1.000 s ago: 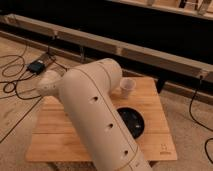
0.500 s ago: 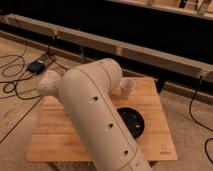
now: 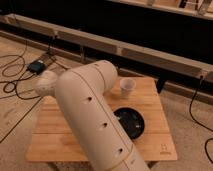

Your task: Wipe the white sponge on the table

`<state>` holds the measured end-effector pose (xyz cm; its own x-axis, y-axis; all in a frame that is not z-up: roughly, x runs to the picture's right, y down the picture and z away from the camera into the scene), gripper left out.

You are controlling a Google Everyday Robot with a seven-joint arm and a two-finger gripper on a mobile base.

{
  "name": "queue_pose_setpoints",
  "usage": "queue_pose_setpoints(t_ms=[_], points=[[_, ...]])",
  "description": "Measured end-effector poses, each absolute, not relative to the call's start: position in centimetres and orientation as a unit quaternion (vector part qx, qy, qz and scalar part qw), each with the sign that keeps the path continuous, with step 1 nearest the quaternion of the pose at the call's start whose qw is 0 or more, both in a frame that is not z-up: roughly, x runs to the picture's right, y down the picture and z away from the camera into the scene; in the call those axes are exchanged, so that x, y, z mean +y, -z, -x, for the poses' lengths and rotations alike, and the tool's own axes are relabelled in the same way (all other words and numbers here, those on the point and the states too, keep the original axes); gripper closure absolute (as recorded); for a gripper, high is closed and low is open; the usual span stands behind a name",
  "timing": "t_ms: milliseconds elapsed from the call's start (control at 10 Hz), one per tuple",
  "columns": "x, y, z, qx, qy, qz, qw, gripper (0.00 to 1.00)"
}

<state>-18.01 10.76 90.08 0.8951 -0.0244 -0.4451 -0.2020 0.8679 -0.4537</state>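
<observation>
Currently on record, placed by the white cup (image 3: 126, 87):
- Table (image 3: 155, 135): bamboo top, beneath the cup.
- Black disc (image 3: 132, 124): near the cup, on its front side.
- Robot arm (image 3: 92, 115): just left of the cup, covering much of the top.
- Gripper: hidden behind the arm, left of the cup; open or closed cannot be told.
- White sponge: hidden from view.
- Cables (image 3: 12, 82): on the floor, far left of the cup.
</observation>
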Motion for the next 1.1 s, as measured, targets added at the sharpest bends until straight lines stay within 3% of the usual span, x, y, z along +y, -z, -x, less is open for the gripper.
queue_pose_setpoints(t_ms=[600,1100], points=[[11.3,-92.2,20.5,0.193,-0.033,0.261,0.945,0.28],[11.9,-92.8,20.6,0.18,-0.048,0.277,0.943,0.75]])
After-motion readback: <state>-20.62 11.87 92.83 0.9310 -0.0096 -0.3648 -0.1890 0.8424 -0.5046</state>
